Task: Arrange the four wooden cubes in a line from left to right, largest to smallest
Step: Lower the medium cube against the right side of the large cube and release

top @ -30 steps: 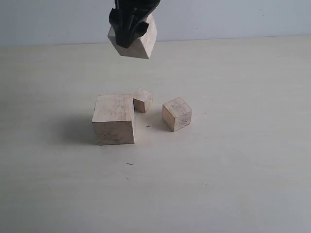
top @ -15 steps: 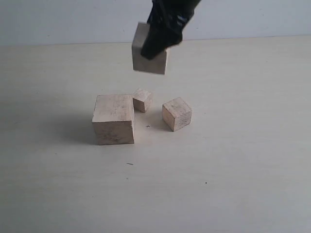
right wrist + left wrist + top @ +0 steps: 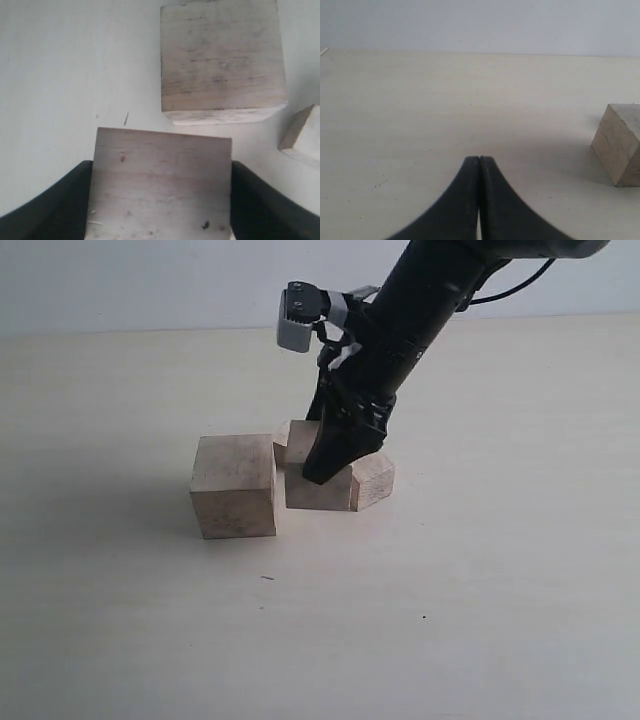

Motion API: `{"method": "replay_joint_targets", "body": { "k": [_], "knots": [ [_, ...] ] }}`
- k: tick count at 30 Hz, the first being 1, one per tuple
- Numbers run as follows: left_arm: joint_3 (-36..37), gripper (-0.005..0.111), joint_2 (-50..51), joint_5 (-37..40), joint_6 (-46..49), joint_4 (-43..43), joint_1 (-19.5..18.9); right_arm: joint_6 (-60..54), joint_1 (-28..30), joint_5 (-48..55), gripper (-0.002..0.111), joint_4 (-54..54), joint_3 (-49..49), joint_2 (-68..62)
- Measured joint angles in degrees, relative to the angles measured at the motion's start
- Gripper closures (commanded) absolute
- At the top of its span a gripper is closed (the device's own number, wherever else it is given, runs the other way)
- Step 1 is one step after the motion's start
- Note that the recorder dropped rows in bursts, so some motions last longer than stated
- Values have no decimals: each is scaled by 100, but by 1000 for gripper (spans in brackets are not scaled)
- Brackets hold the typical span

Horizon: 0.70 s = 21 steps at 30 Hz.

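Cube (image 3: 162, 160) in right claw (image 3: 161, 200), beside largest cube (image 3: 220, 55)

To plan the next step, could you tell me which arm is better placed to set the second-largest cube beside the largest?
Right: the right gripper clamps the second-largest cube, low beside the largest cube. The left gripper is shut and empty, farther away.

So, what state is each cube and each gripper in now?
largest cube: resting on the table, free.
second-largest cube: gripped, low beside the largest cube.
third cube: on the table, partly hidden by the gripped one.
smallest cube: on the table, free.
right gripper: shut on the second-largest cube.
left gripper: shut, empty.
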<state>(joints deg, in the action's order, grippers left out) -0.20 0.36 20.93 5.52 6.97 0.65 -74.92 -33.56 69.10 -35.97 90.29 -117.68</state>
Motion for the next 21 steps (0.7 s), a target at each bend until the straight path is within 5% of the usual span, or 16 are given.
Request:
{"method": "replay_joint_targets", "body": {
  "k": [21],
  "knots": [
    [0,107,0,0,0,0,0,-1137,0,-624,108,89,0,-742]
  ]
}}
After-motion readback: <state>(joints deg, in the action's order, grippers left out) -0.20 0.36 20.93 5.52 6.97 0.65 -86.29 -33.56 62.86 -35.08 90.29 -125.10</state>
